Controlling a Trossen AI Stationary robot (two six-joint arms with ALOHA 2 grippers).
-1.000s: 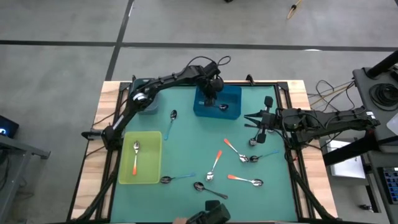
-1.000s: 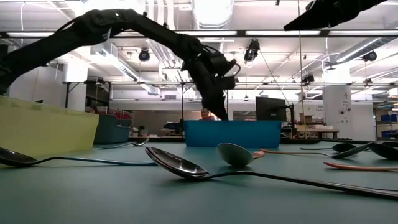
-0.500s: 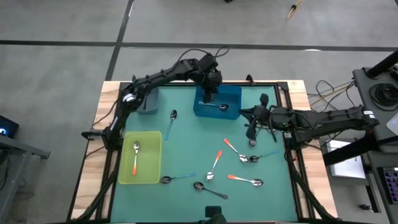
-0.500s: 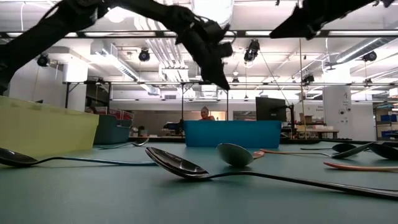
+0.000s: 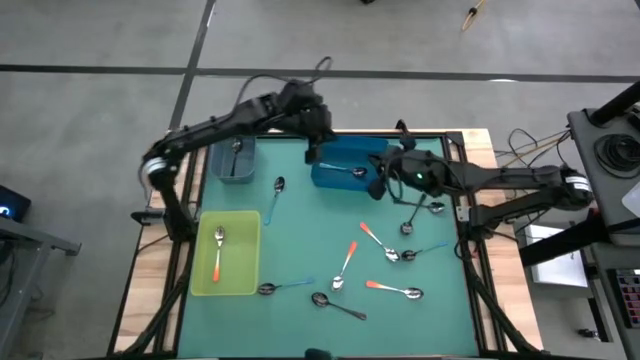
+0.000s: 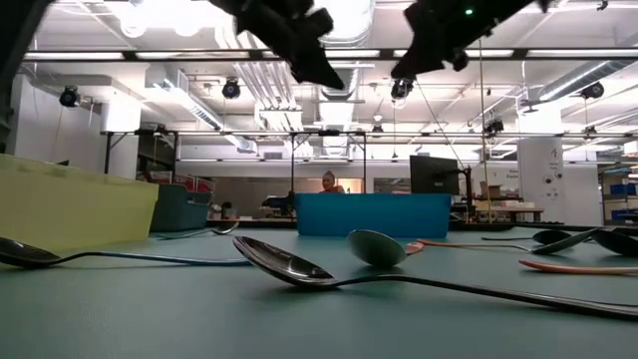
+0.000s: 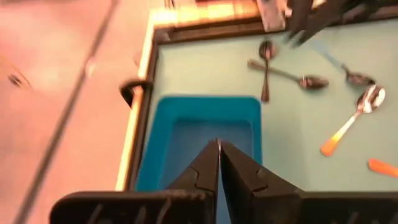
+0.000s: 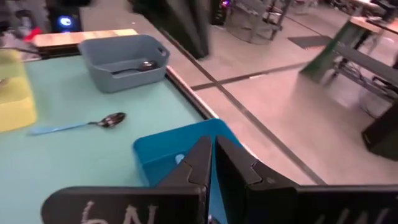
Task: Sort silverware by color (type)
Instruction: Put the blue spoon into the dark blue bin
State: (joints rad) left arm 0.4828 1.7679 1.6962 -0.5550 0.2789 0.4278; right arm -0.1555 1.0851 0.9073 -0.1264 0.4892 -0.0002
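Grippers empty above blue bin, spoons still scattered

Landmark for me is the blue bin [image 5: 349, 163] at the mat's far edge. Left gripper [image 5: 313, 152] hangs over its left rim, fingers pressed together, nothing between them; left wrist view confirms the tips [image 7: 219, 163] meet. Right gripper [image 5: 380, 186] sits just off the bin's right front corner, also pressed together and empty, its wrist view showing closed fingers [image 8: 208, 163] over the bin.

High view shows one spoon [image 5: 354, 172] lying inside the bin; low view hides it behind the bin wall [image 6: 371, 215]. Grey bin [image 5: 234, 160] left of the blue bin holds a dark spoon [image 8: 142, 65], clear from the right wrist and the high view. Yellow tray [image 5: 227, 254], front-left of the blue bin, holds an orange-handled spoon [image 5: 217, 252].

Loose silverware: a blue-handled spoon [image 5: 275, 195] just front-left of the bin, two dark crossed spoons [image 7: 273, 68] to its right, and orange-handled spoons [image 5: 345, 264] with others in a cluster well in front.

Low view shows both arms high, open air under them, and a person [image 6: 327, 182] far behind the bin. Mat directly in front of the bin is bare; frame rail runs close behind it.
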